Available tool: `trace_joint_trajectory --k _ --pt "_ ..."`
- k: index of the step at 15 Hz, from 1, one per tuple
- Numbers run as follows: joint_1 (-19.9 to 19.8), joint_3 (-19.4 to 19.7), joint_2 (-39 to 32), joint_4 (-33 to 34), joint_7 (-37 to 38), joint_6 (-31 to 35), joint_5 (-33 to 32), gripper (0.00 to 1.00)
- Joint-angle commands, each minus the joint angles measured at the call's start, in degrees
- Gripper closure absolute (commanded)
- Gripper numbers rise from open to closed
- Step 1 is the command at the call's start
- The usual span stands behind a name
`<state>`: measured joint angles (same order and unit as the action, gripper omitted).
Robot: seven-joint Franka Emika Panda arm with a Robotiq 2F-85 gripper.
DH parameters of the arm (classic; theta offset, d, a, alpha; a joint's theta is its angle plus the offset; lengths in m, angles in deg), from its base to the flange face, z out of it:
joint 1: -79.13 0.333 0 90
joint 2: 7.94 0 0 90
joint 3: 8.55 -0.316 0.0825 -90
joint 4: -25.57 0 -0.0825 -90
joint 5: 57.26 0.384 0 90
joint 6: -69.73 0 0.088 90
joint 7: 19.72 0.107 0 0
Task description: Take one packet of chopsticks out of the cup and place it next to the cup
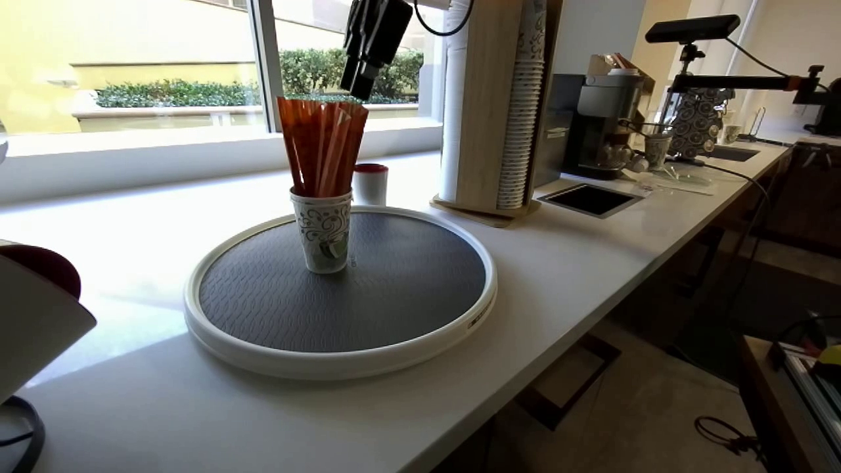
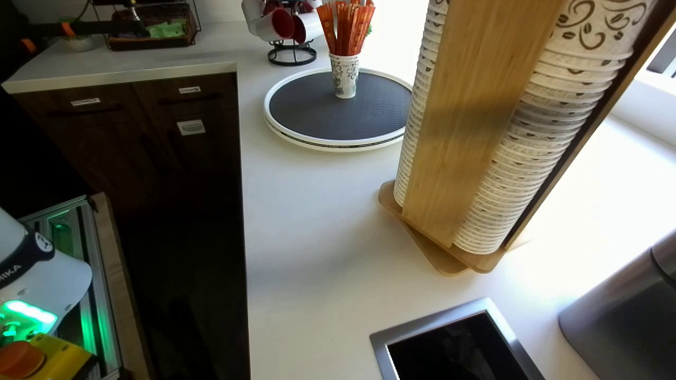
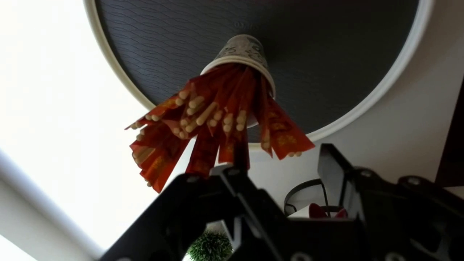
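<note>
Currently gripper part open, nothing gripped, just above the packets in an exterior view; contact hard to tell. Packets orange-red, fanned out, standing in cup, chopstick ends showing in wrist view. Cup upright on round dark tray. Wooden stand near tray, mugs near tray too.
</note>
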<state>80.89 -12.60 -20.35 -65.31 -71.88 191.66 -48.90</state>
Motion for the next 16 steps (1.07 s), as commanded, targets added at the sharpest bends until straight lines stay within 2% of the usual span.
trace_joint_trajectory --k 1,4,11,15,16 --pt "-0.67 -0.77 -1.24 0.72 -0.97 1.32 -0.23 0.47" --pt "-0.7 -0.84 -1.67 0.73 -0.89 1.44 -0.39 0.59" --pt "-0.84 -0.79 -2.0 0.66 -0.66 1.07 -0.9 0.55" --pt "-1.0 -0.78 -2.18 0.39 -0.65 1.18 -0.9 0.65" --pt "-1.03 -0.79 -2.27 0.36 -0.66 1.16 -0.93 0.64"
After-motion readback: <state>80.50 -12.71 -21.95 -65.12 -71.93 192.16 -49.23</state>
